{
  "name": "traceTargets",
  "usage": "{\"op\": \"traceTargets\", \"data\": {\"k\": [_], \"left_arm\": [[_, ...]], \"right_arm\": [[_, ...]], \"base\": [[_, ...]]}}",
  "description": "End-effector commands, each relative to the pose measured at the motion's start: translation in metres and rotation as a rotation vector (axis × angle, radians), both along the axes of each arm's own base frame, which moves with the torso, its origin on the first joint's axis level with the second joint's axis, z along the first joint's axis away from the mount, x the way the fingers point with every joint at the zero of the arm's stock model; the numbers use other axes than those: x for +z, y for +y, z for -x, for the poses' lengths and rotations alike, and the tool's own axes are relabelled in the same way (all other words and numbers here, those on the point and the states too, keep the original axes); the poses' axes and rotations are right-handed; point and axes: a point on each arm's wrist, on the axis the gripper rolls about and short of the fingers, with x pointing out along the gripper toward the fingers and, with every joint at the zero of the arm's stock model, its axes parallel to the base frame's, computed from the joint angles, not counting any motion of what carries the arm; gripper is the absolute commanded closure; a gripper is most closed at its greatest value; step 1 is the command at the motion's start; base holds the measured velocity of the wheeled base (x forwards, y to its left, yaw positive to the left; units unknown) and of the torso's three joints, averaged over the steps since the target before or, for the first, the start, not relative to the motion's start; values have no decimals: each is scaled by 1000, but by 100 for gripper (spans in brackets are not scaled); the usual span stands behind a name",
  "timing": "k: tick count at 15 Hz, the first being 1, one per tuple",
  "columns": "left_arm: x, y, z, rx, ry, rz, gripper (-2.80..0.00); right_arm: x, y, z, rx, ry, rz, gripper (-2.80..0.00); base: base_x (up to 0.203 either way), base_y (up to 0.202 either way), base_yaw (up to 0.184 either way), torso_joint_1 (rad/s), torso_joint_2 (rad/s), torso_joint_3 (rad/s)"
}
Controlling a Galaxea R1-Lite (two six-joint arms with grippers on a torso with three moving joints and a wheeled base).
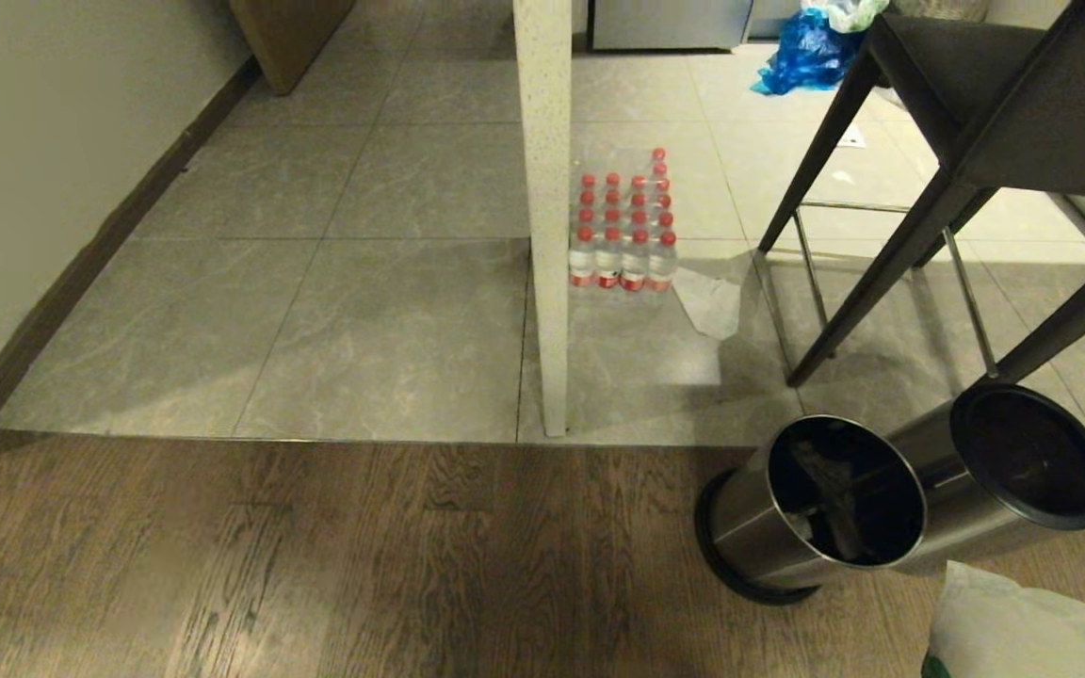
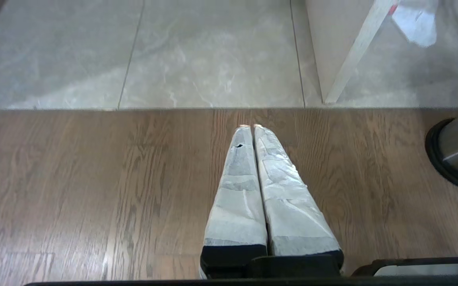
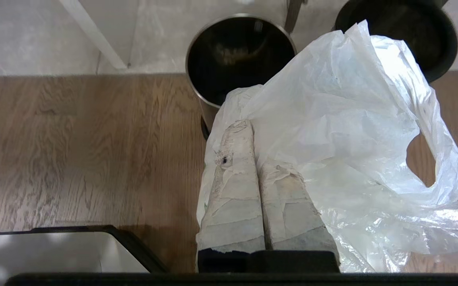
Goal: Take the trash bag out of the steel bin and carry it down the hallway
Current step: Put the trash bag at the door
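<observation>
Dark wood-plank floor (image 1: 316, 565) fills the near ground and meets grey marbled tiles (image 1: 364, 320) along a straight seam; beyond it a white speckled post (image 1: 547, 217) stands beside a shrink-wrapped pack of red-capped water bottles (image 1: 623, 231), with a blue plastic bag (image 1: 806, 52) further back and a dark chair (image 1: 976, 122) to the right. Two steel bins sit by the seam: the nearer steel bin (image 1: 811, 508), bare-rimmed and showing only a dark interior, and a black-rimmed bin (image 1: 1023, 466) just behind it.

The trash bag (image 3: 344, 131) is already out, hanging from the right gripper (image 3: 253, 127), whose jaws are clamped on a pinch of the thin film; a handle loop droops free at one side. Its contents, if any, cannot be made out. The left gripper (image 2: 253, 127) hangs over bare planks, jaws closed and empty.

Carrying comes next, I judge: keep the pinch firm, hold the bag clear of the bin rims and chair legs, and turn toward the tiled passage smoothly so the film does not tear or snag.
</observation>
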Motion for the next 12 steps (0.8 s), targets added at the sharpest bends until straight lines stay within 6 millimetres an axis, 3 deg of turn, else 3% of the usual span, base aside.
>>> {"op": "traceTargets", "data": {"k": [1, 12], "left_arm": [[0, 0, 0, 0, -1, 1, 0], [0, 0, 0, 0, -1, 1, 0]], "right_arm": [[0, 0, 0, 0, 2, 0, 0], [0, 0, 0, 0, 2, 0, 0]], "base": [[0, 0, 0, -1, -3, 205], [0, 0, 0, 1, 2, 205]]}}
